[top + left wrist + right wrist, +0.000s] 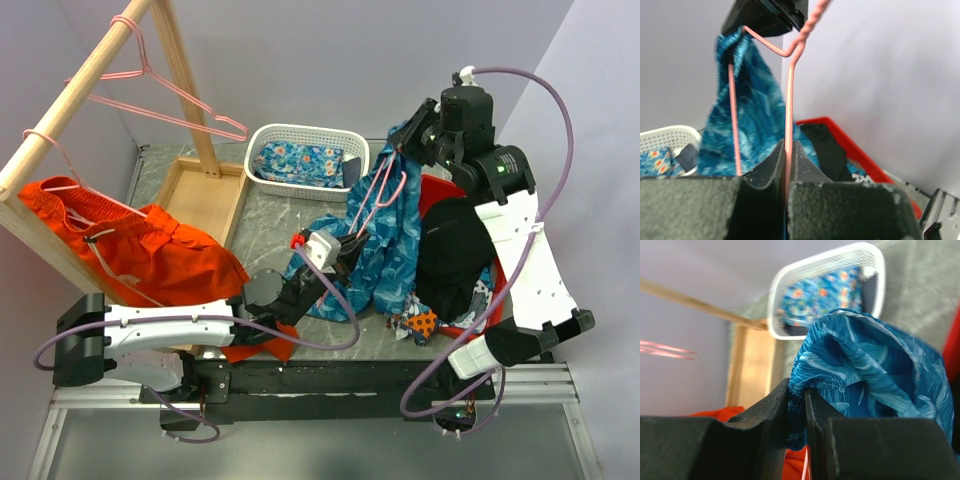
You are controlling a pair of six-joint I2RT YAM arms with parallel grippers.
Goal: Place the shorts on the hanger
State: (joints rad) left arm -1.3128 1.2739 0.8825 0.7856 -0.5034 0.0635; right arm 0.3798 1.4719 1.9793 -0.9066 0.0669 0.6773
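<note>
Left tool clamped the pink wire hanger, right tool above it pinched the leaf-print shorts; wire could twist in-grip, shedding fabric.

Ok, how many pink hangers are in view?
3. An empty hanger high on the wooden pole; a second hanger lower down carrying the orange shorts; the third hanger held by the left gripper, against the blue shorts. More may be hidden.

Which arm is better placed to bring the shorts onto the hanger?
Probably the right arm. Its jaws are shut on an edge of the shorts, held up beside the top of the hanger. The left arm pinches the hanger wire, so it can only hold that steady.
</note>
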